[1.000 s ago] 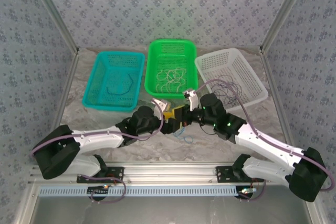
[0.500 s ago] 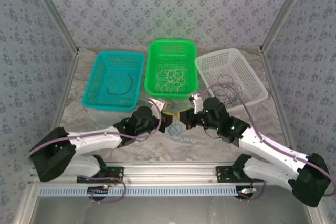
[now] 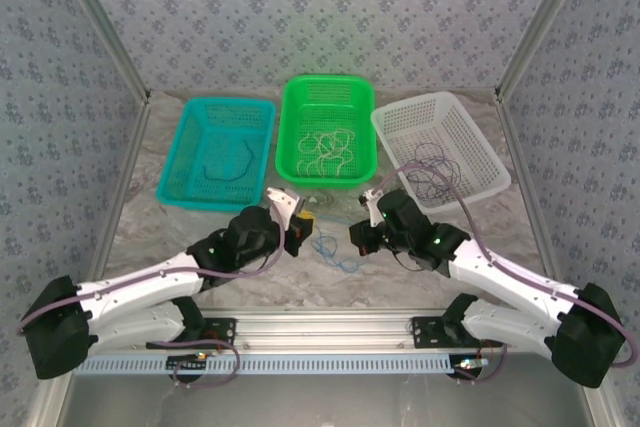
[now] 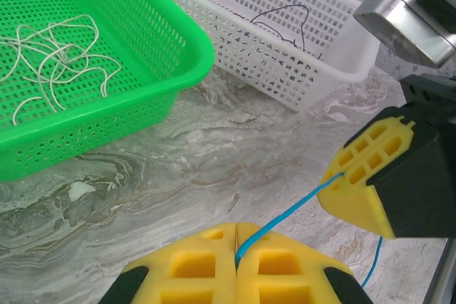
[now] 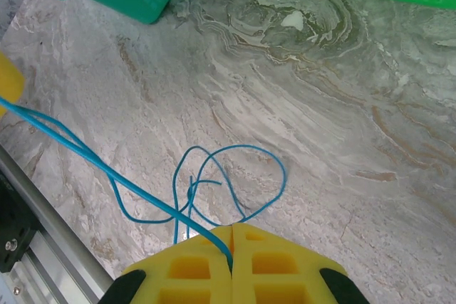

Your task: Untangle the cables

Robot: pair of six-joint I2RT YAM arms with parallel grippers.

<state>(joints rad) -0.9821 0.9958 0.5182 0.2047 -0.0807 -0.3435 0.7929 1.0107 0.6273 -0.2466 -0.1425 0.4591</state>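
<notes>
A thin blue cable runs taut between my two grippers. My left gripper is shut on one part of it, the strand pinched between the yellow pads. My right gripper is shut on another part. Below the right gripper the blue cable lies in tangled loops on the marble table. In the top view the left gripper and right gripper face each other a short way apart, with the blue cable hanging between them. Pale cream cables lie in the green basket, dark cables in the white one.
Three baskets stand in a row at the back: teal basket holding a dark cable, green basket, white basket. The green basket and white basket sit just beyond the left gripper. Aluminium rail runs along the near edge.
My left gripper has shut on the blue cable. Both grippers have drawn apart, the left one going left, and the strand between them has pulled straighter.
</notes>
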